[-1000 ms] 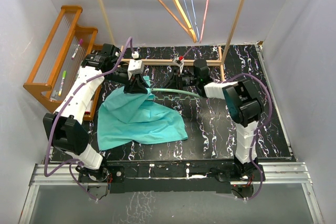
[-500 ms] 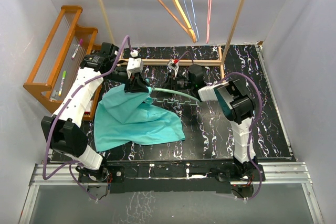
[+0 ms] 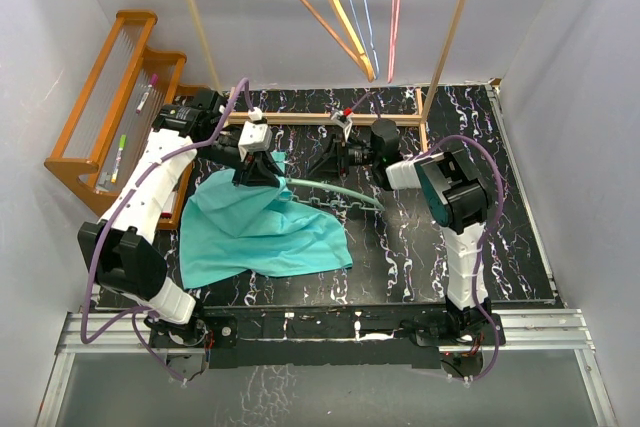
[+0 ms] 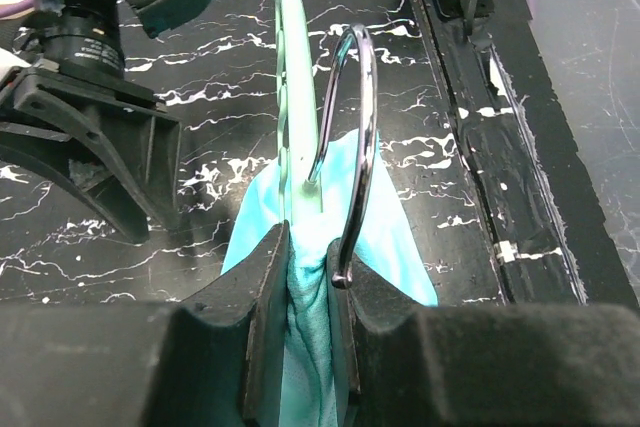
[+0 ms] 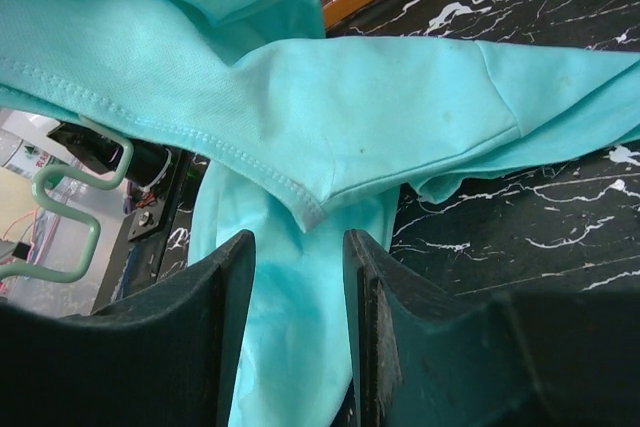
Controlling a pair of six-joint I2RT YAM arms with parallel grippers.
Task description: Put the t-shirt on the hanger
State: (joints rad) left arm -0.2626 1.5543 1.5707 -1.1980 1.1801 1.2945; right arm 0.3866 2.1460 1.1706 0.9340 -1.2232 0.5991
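The teal t-shirt (image 3: 260, 232) lies spread on the black marbled table, with its top edge lifted. My left gripper (image 3: 258, 169) is shut on that bunched cloth (image 4: 305, 327). The mint hanger (image 3: 340, 190) sticks out of the shirt to the right. In the left wrist view its neck (image 4: 297, 97) runs into the cloth and its chrome hook (image 4: 355, 147) rests against my right finger. My right gripper (image 3: 330, 160) hovers just right of the shirt, above the hanger arm. Its jaws (image 5: 298, 247) are apart, with shirt cloth (image 5: 330, 97) showing beyond them and a bit of the hanger (image 5: 70, 217) at left.
A wooden rack (image 3: 100, 97) with markers stands at the back left. A wooden rail frame (image 3: 330, 119) crosses the table's back. From it hang an orange wooden hanger (image 3: 325, 7), a blue wire hanger (image 3: 360, 7) and a pink wire hanger (image 3: 397, 7).
The hanger's free end has swung toward the near side. My left gripper with the collar has moved slightly, and the shirt has shifted a little left. My right wrist has barely moved.
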